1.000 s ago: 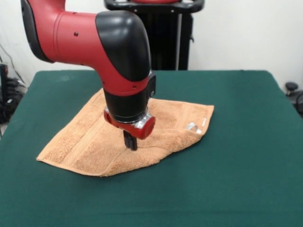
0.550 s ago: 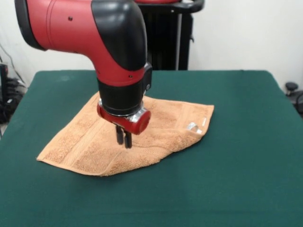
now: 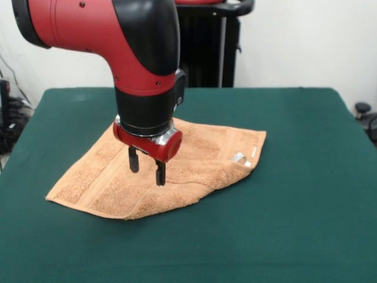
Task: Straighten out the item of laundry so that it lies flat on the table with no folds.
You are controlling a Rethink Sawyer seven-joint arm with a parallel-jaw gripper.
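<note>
While the table (image 3: 306,177) is lying bare around it, the towel (image 3: 106,183) is sitting left of centre, apparently still folded along its near edge, and the gripper (image 3: 146,171) is hanging just above it, fingers parted, holding nothing.

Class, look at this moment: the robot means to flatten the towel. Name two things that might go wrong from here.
1. The open hand hovers over the middle of the towel; closing there may bunch the cloth rather than flatten it.
2. The corner near the label looks folded; pulling elsewhere may leave it doubled.
</note>
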